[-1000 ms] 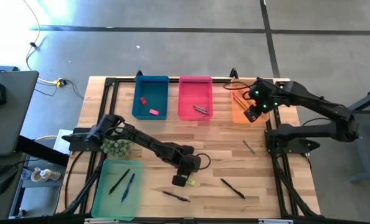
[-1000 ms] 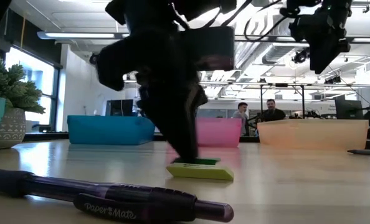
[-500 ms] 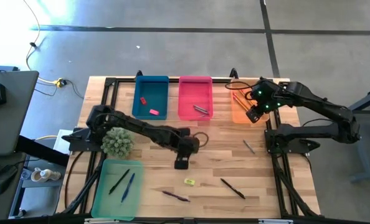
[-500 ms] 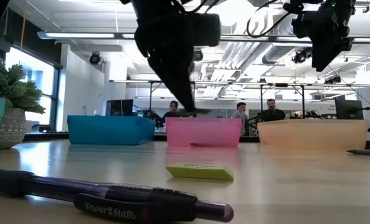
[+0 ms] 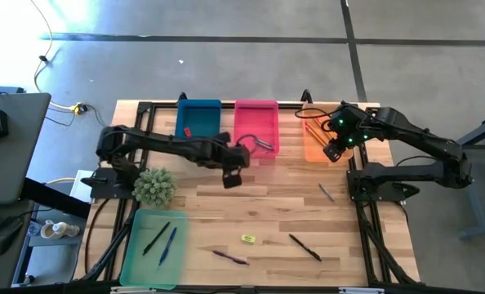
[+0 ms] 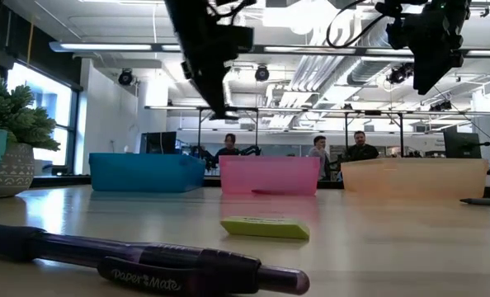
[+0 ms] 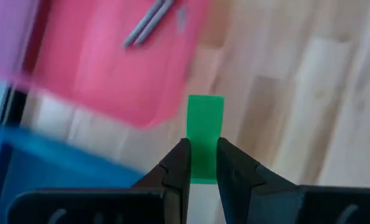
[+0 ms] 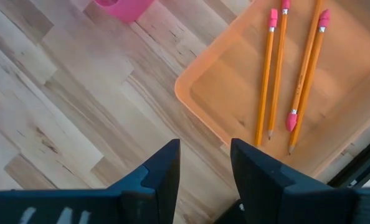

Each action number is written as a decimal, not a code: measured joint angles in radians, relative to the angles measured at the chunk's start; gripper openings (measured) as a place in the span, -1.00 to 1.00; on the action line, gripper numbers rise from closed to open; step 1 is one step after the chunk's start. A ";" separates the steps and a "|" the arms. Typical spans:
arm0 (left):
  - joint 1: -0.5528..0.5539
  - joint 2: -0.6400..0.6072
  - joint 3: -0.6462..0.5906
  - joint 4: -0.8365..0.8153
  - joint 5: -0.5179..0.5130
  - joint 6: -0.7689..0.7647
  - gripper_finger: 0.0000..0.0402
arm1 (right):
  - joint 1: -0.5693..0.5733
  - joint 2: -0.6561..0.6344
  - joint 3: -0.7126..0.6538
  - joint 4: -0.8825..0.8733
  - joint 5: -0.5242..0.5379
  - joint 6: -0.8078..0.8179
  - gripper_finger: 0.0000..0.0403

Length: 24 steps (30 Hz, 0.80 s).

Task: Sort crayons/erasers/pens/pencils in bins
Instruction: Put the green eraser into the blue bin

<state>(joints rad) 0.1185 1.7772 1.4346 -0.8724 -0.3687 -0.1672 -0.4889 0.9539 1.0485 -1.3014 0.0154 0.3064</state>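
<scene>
My left gripper (image 5: 232, 177) is shut on a small green eraser (image 7: 205, 130), high above the table by the pink bin's (image 5: 255, 122) near left corner; the low view shows the gripper (image 6: 220, 109) well above the bins. A yellow eraser (image 5: 247, 238) lies flat on the table. My right gripper (image 5: 333, 152) is open and empty, held high over the near edge of the orange bin (image 5: 316, 139), where several pencils (image 8: 278, 68) lie. The blue bin (image 5: 198, 118) holds a red eraser (image 5: 187, 131). The mint bin (image 5: 154, 249) holds two pens (image 5: 162, 239). My left gripper pinches the green eraser between its two fingers by its two long sides, at the end nearer the wrist (image 7: 203, 163). The rest of the eraser sticks out beyond the fingertips. It is lifted clear of the table and the bins.
A purple pen (image 5: 229, 257) and a black pen (image 5: 304, 247) lie near the table's front edge, and a short grey crayon (image 5: 327, 192) lies at the right. Grey crayons (image 5: 263, 144) lie in the pink bin. A potted spiky plant (image 5: 153, 186) stands at the left.
My left gripper has risen from the table beside the yellow eraser, carrying the green eraser up and toward the far edge, to the near side of the pink and blue bins. The yellow eraser has stayed on the table.
</scene>
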 joint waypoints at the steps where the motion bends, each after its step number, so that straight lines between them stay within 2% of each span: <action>1: 0.013 -0.021 -0.023 -0.007 -0.005 -0.010 -0.77 | 0.000 0.000 0.000 0.001 0.000 -0.001 -0.34; 13: 0.182 -0.223 -0.299 0.030 -0.040 -0.176 -0.77 | 0.000 0.000 0.000 0.032 0.007 -0.001 -0.34; 24: 0.351 -0.238 -0.454 0.120 0.056 -0.188 -0.77 | 0.001 0.000 0.000 0.034 -0.051 0.058 -0.34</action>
<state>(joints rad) 0.4692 1.5391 0.9804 -0.7520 -0.3129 -0.3553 -0.4878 0.9544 1.0485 -1.2671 -0.0353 0.3646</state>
